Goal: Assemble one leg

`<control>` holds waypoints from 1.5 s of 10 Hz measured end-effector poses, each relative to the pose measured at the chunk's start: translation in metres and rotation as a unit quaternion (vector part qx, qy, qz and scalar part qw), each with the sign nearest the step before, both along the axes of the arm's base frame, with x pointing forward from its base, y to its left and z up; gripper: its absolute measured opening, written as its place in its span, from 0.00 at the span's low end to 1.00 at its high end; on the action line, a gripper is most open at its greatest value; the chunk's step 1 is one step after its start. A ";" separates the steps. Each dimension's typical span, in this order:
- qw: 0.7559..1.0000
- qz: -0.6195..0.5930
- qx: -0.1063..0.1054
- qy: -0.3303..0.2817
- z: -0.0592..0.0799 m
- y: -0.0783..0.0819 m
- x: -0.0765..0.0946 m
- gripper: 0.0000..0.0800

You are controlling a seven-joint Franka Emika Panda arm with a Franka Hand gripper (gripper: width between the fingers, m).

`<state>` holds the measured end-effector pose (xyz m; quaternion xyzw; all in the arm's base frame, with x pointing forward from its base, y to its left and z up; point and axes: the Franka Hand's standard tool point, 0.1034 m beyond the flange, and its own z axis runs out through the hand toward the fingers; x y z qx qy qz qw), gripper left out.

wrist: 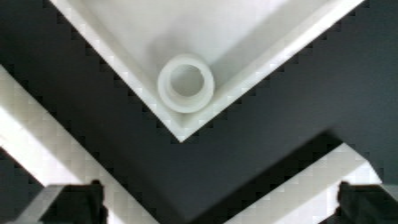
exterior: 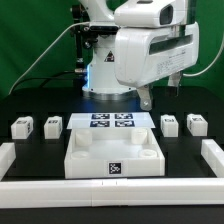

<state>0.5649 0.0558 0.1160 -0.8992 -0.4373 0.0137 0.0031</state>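
Hanging clear of the black table (exterior: 35, 108), the gripper (exterior: 147, 99) sits above and in front of the marker board (exterior: 112, 122), toward the exterior view's right. We see it touching nothing there. In the wrist view the gripper (wrist: 217, 205) shows its two dark fingertips (wrist: 68, 205) spread wide apart. Only the surface below appears in the gap, so we read the jaws as fully parted and empty.

We count four legs, all lying on the table in one row level with the marker board, each with a tag facing the exterior camera. On the exterior view's left of the marker board lie the inner left leg (exterior: 51, 125), near the board, and the outer left leg (exterior: 20, 127), farther out. On the exterior view's right of the marker board lie the inner right leg (exterior: 170, 125) and, beyond it, the outer right leg (exterior: 196, 123). None of them is near the fingertips.

The large square piece (exterior: 85, 158) lies just in front of the marker board, on the exterior camera's side, with one tag on its front face. The wrist view looks down on one white corner of the square piece, with a round socket (wrist: 185, 82) inside the corner; we cannot tell which corner it is.

A low white wall (exterior: 110, 195) runs in front of the marker board, beyond the square piece.
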 end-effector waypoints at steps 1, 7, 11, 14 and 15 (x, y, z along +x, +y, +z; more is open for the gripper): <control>1.000 0.000 0.000 0.000 0.000 0.000 0.000 0.81; 1.000 0.000 0.000 0.000 0.000 0.000 0.000 0.81; 1.000 0.016 0.001 0.001 -0.007 -0.004 -0.012 0.81; 0.996 0.093 0.002 -0.013 -0.020 -0.021 -0.042 0.81; 0.994 0.106 0.001 -0.015 -0.022 -0.027 -0.057 0.81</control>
